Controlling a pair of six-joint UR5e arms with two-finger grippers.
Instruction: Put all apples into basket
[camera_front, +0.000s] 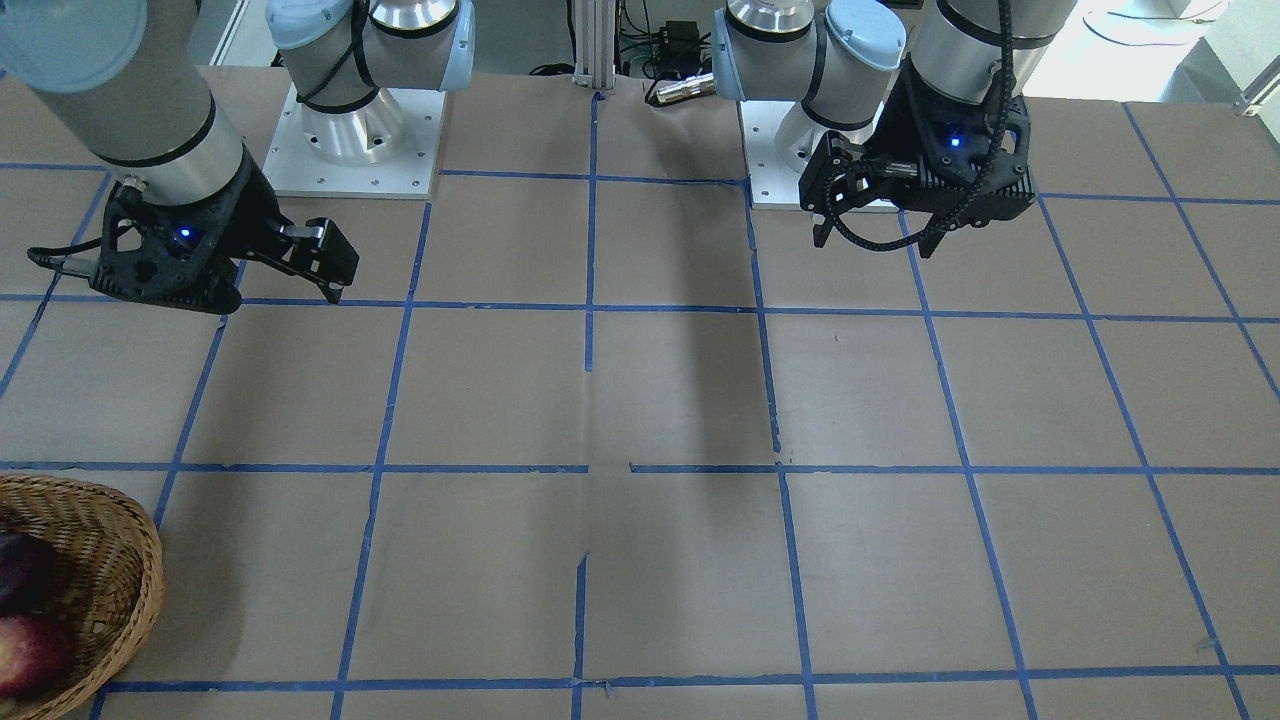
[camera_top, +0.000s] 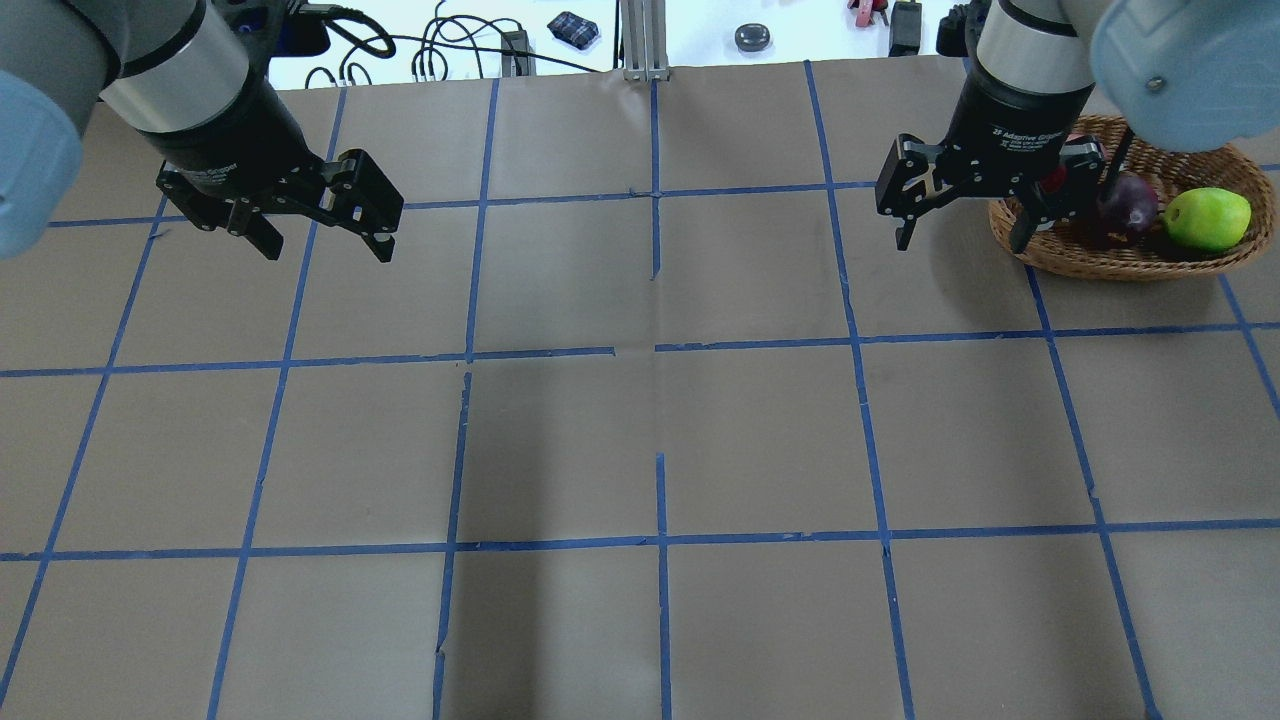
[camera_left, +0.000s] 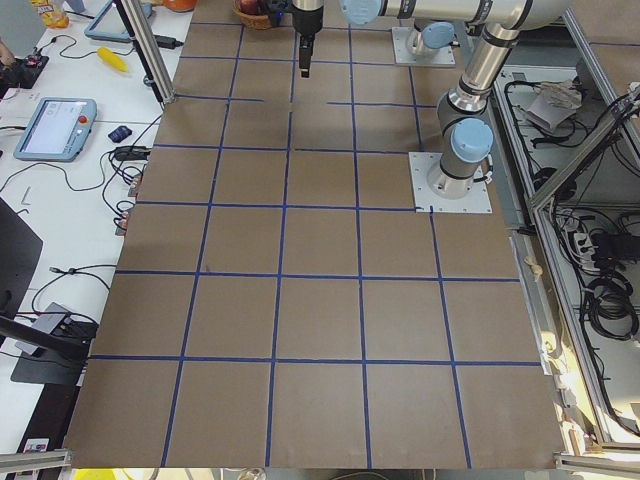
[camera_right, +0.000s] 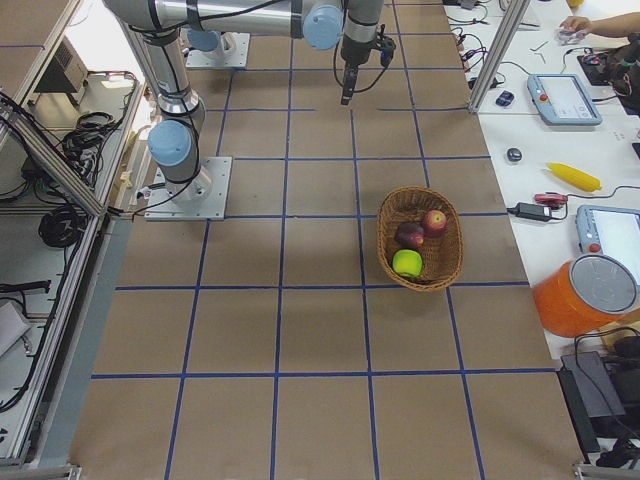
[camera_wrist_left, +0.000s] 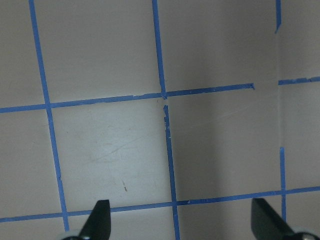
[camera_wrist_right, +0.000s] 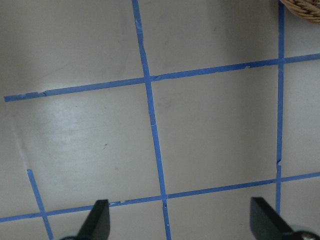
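The right pincer (camera_top: 962, 240) hangs empty, jaws apart, just left of the basket (camera_top: 1120, 268) near the bench's far edge, right half. In it lie the green apple (camera_top: 1207, 218) and two red apples (camera_right: 410, 236). The left pincer (camera_top: 328, 250), also apart, is well away; the task looks complete.

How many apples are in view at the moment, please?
3, all in the wicker basket: in the exterior right view, a red apple farthest, a dark maroon apple mid-basket, a lime-green apple nearest. None appears hidden.
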